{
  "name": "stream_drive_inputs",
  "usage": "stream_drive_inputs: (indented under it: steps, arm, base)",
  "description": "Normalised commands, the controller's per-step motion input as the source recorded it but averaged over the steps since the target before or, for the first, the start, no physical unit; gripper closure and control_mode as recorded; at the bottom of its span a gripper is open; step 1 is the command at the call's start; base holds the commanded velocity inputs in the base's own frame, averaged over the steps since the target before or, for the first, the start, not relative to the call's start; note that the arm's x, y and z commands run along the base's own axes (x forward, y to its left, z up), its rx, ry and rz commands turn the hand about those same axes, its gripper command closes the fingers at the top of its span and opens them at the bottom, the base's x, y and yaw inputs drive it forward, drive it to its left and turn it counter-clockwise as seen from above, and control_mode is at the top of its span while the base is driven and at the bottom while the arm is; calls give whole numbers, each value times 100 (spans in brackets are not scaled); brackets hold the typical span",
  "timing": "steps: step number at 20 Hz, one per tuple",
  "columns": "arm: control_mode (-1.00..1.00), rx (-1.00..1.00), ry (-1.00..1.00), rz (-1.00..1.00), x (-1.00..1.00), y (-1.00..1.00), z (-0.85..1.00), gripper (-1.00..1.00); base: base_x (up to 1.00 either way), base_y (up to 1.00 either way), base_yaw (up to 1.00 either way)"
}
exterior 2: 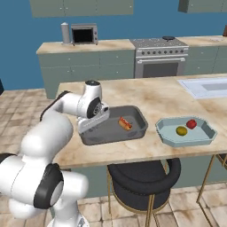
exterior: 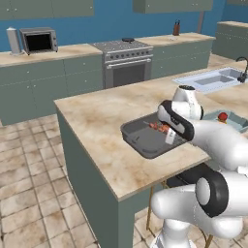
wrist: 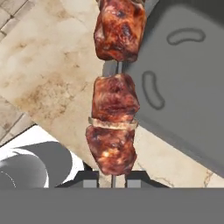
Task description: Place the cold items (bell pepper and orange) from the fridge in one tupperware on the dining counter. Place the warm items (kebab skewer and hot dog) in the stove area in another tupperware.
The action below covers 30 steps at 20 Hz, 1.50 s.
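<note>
Gripper (wrist: 112, 180) at the bottom centre of the hand view is clamped on the thin stick of the kebab skewer (wrist: 114, 94), whose meat runs straight up the middle of that frame. Below it lie the counter (wrist: 52, 74) on the left and the dark grey tupperware (wrist: 183, 100) on the right, so the skewer hangs over the tub's rim rather than squarely above its floor.

Progress looks far along. In the right base view the light blue tupperware (exterior 2: 208, 137) at centre right already holds the red bell pepper (exterior 2: 191, 123) and the yellowish orange (exterior 2: 181, 131), side by side and apart. The grey tub at the centre of that frame holds the hot dog (exterior 2: 125, 123) on its floor. What remains, as I judge it, is to bring the skewer over the tub's floor and let it go there; the cold half appears finished.

The skewer carries three browned, glossy chunks of meat, charred dark at the edges, with a pale thin slice wedged between the lower two. A bare bit of stick shows between the top chunk and the middle one. It looks rigid and long, so it should lie flat on the tub's floor beside the hot dog if released level.
</note>
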Motion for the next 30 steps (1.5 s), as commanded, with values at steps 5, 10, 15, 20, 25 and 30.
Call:
stream_drive_inputs:
  steps: [5, 10, 15, 20, 25, 30]
  arm:
    - [-100, -3, 33, 49, 98, -39, 0, 100]
    - [-100, -11, 10, 50, 59, -10, -3, 100]
    - [-100, -9, -16, 27, 35, 4, -38, 100]
    - [-100, 0, -8, 23, 10, 3, -58, 100]
    - [-100, 0, -11, 11, 0, 5, -37, 100]
    - [-100, 0, -13, 11, 7, 11, -16, 100]
  base:
    - [0, 0, 0]
    - [0, 0, 0]
    - [0, 0, 0]
    - [0, 0, 0]
    - [0, 0, 0]
    - [0, 0, 0]
